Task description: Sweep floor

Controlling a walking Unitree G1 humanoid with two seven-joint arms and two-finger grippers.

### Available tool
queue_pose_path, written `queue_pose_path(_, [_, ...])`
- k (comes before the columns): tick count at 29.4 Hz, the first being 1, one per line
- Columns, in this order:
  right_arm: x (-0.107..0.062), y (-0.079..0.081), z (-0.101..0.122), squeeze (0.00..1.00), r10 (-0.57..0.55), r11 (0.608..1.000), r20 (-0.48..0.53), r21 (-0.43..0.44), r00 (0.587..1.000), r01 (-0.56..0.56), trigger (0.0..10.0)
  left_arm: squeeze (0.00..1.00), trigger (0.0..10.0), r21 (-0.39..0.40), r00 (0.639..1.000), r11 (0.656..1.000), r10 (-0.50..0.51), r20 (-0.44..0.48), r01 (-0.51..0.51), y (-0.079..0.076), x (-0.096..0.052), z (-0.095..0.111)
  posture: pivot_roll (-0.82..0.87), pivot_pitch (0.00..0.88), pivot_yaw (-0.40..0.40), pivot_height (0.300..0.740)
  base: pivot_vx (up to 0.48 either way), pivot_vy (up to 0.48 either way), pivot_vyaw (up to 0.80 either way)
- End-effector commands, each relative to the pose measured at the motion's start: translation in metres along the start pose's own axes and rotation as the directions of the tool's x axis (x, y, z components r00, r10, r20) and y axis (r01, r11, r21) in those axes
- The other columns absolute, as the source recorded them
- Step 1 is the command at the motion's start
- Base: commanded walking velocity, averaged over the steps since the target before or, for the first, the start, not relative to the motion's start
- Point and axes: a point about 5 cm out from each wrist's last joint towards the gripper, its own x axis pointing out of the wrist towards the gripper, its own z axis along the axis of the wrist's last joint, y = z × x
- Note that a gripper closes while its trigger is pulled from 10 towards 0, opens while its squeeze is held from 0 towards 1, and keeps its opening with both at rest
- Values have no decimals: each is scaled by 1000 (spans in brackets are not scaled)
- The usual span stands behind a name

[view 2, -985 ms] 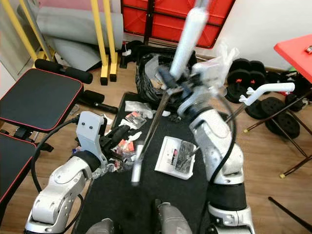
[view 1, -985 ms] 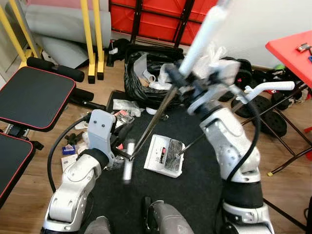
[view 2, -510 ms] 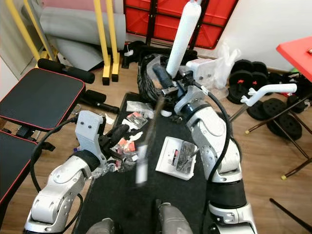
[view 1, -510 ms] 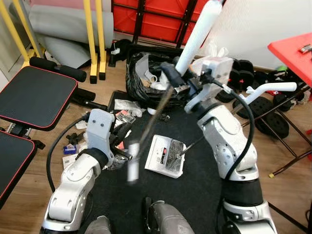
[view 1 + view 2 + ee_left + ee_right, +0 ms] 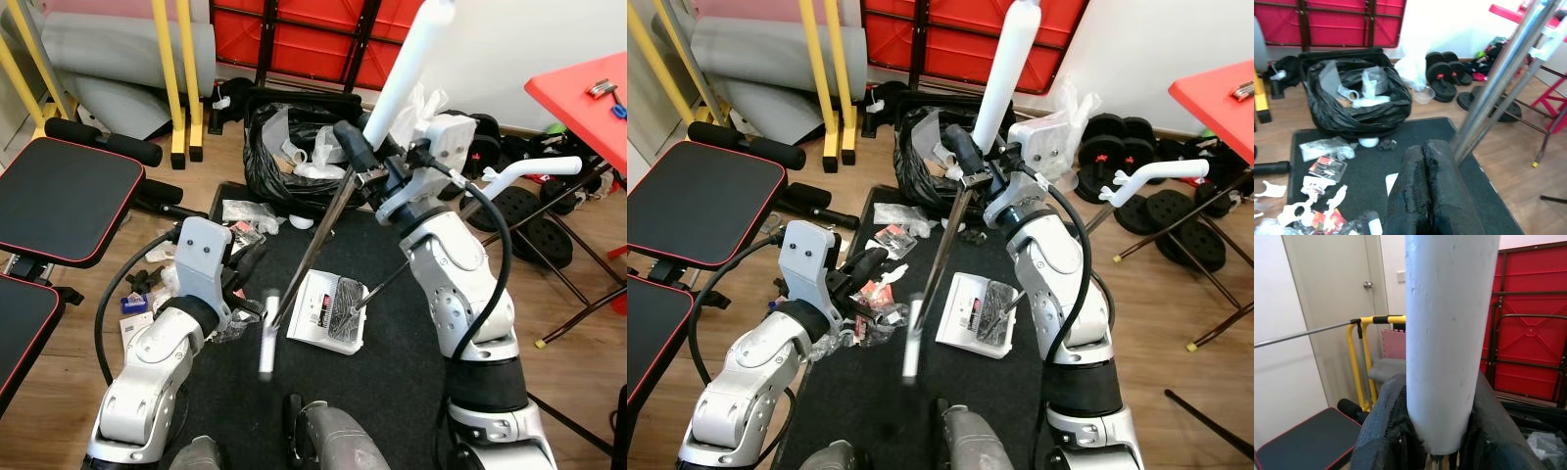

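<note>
- The right arm is rising from the robot's right side, elbow bent, with the right gripper (image 5: 972, 168) lifted high over the far edge of the black mat (image 5: 392, 392)
- The right gripper is clenching the white grip (image 5: 1449, 333) of the broom handle (image 5: 407, 73), its black fingers (image 5: 1381, 431) pressing on both sides of it
- The broom's thin metal shaft (image 5: 387, 279) is slanting down from there to its white end, just left of the white dustpan (image 5: 328, 313) near the middle of the mat
- The left arm is bending forward low on the robot's left, with the left gripper (image 5: 253, 269) reaching toward the left edge of the mat
- In the left wrist view the left gripper's fingers (image 5: 1427, 196) are lying pressed together, clenched, and a metal pole (image 5: 1488, 88) is passing behind them
- The broom's pole (image 5: 309, 250) is slanting from beside the right gripper down toward the left gripper, its white end (image 5: 266, 333) blurred
- Scraps of litter (image 5: 872, 294) are lying along the left edge of the mat, just beside the left gripper
- A black rubbish bag (image 5: 1356, 103) is sitting open past the far edge of the mat
</note>
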Motion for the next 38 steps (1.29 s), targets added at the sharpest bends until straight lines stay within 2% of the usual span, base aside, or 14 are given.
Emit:
queue_pose_path(1, [-4, -9, 7, 0, -33, 999, 49, -25, 998, 34, 10000, 0, 10000, -13, 1000, 1000, 3, -13, -3, -1, 0, -4, -151, 201, -168, 740, 0, 0, 0])
queue_pose_path(12, [-6, -4, 8, 0, 53, 998, 41, 39, 998, -55, 10000, 0, 10000, -43, 998, 997, 58, -6, -58, 8, -5, -2, -144, 223, -161, 740, 65, 0, 218])
queue_pose_path(17, [-9, 19, -1, 0, 186, 982, -22, 48, 982, -184, 10000, 0, 10000, -42, 999, 998, 35, -22, -36, 6, -7, -4, -142, 225, -153, 740, 240, 0, 640])
queue_pose_path(19, [-9, 21, -3, 0, 184, 983, -30, 30, 982, -184, 10000, 0, 10000, -42, 999, 999, 33, -23, -34, 6, -7, -4, -142, 226, -153, 740, 240, 0, 800])
queue_pose_path(28, [-8, 15, 1, 0, 142, 988, 9, 65, 990, -142, 10000, 0, 10000, -41, 999, 999, 25, -26, -26, 6, -8, -4, -142, 235, -150, 740, 53, 0, 0])
queue_pose_path(38, [-6, 14, 3, 0, 134, 990, 16, 49, 991, -134, 10000, 0, 10000, -37, 999, 999, 17, -27, -18, 4, -8, -3, -144, 243, -152, 740, 193, 0, 0])
